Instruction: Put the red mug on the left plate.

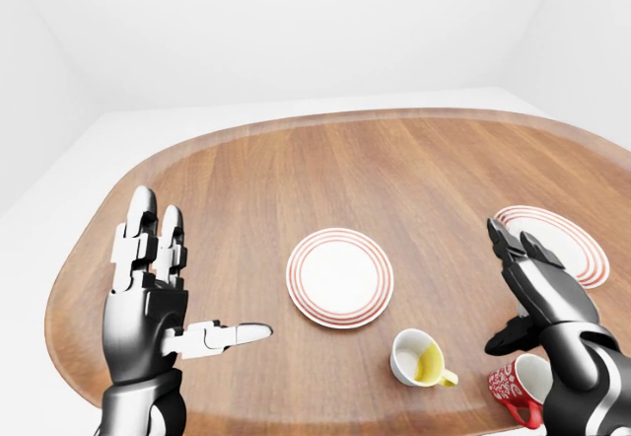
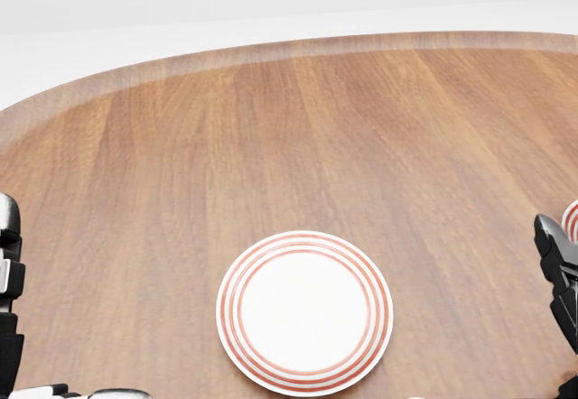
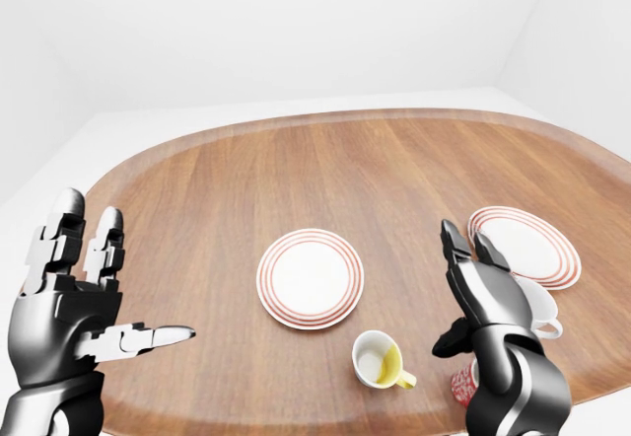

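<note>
1. Your left hand [image 1: 148,293] is raised over the table's [image 1: 246,189] left edge, fingers spread straight up and thumb pointing right. It holds nothing.
2. Your right hand [image 1: 537,283] hangs above the table's near right edge, palm open, fingers splayed and tilted up. It grips nothing.
3. The red mug [image 1: 521,389] stands upright at the near right edge, just below your right hand in the left-eye view, partly hidden by the wrist. The pictures do not show whether the hand touches it.
4. The left plate [image 1: 339,277], white with red rings, lies near the table's middle, well apart from the red mug.
5. A yellow mug [image 1: 419,359] sits tilted between that plate and the red mug, close to the near edge, handle pointing right.
6. The right plate [image 1: 554,242] lies by the right edge, above your right hand.
7. A white mug [image 3: 532,306] shows in the right-eye view, just beside the right plate, behind your right hand.
</note>
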You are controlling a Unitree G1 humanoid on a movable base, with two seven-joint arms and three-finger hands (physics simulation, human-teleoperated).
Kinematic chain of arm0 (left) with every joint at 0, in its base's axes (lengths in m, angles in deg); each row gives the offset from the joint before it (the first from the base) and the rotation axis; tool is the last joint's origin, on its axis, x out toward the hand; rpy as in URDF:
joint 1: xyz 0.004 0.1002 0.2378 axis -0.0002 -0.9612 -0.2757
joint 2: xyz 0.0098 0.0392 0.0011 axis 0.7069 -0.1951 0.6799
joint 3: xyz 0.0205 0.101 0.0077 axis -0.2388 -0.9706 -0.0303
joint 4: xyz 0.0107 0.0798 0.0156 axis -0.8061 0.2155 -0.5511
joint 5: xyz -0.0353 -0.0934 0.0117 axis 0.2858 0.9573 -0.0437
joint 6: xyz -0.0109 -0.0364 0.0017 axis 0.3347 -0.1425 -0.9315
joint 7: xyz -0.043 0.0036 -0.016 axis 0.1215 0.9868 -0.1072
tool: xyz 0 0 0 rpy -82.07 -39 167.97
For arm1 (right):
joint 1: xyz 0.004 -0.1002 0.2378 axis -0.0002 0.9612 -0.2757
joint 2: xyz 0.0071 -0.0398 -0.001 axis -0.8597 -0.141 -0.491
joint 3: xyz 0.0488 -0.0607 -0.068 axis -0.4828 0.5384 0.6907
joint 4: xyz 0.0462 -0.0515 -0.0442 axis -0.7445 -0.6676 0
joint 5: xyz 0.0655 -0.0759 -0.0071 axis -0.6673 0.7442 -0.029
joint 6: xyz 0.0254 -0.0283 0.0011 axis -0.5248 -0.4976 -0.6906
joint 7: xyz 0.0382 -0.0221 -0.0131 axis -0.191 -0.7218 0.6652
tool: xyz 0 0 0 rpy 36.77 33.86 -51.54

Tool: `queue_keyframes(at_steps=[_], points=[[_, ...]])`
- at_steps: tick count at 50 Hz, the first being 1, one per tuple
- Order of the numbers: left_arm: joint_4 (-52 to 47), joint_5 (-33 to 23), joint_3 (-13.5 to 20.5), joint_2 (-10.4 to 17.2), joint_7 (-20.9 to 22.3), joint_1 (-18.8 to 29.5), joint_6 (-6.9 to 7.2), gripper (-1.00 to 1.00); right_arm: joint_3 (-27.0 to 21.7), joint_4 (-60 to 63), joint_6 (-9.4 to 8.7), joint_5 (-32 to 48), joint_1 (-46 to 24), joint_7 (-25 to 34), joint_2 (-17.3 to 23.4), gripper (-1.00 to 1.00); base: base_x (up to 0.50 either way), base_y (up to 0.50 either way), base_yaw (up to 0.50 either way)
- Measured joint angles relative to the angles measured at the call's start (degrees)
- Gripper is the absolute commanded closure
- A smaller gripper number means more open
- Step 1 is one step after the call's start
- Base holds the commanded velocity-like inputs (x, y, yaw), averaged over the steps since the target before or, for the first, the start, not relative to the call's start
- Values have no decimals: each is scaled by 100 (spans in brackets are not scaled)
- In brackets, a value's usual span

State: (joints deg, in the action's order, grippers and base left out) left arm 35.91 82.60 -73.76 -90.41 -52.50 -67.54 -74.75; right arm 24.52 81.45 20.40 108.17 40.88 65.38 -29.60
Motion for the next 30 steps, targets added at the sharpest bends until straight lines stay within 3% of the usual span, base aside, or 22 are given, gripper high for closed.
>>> queue_keyframes(at_steps=[10, 18, 30], points=[[58, -19, -25, 18, -26, 16, 0, -100, -1107, -710, 0, 152, 269, 15, 51, -100, 0, 0, 0], [167, -55, -72, 46, -65, 59, 0, -100, -1986, -1403, 0, -351, 389, -463, 110, -100, 0, 0, 0], [249, -94, -140, 88, -119, 93, 0, -100, -2526, -2376, 0, -1256, 587, -1192, 274, -100, 0, 0, 0]])
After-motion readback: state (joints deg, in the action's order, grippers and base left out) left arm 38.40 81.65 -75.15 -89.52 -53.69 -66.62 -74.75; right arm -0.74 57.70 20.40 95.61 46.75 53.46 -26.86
